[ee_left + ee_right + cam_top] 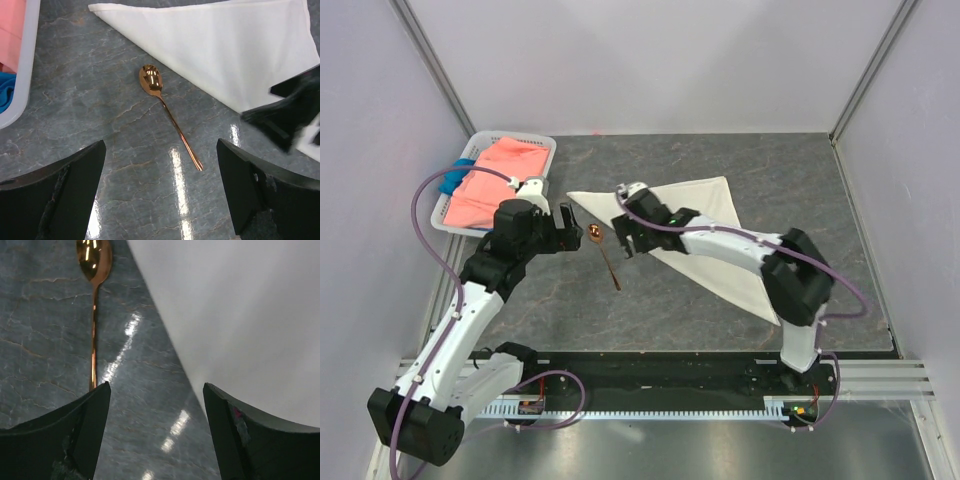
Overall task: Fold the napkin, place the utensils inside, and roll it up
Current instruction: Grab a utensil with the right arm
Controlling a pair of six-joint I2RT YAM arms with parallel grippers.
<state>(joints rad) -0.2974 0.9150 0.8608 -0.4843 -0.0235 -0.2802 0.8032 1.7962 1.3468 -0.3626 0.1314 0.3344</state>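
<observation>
The off-white napkin lies folded into a triangle on the dark stone table. To the left of its long edge rests the copper spoon, bowl toward the back. In the left wrist view the spoon lies ahead of my open left gripper, the handle end just beyond the fingertips. My right gripper hovers open over bare table at the napkin's edge, with the spoon at its left finger. Neither gripper holds anything.
A white basket at the back left holds a salmon-pink cloth and a blue cloth. The two grippers, left and right, stand close together either side of the spoon. White walls enclose the table.
</observation>
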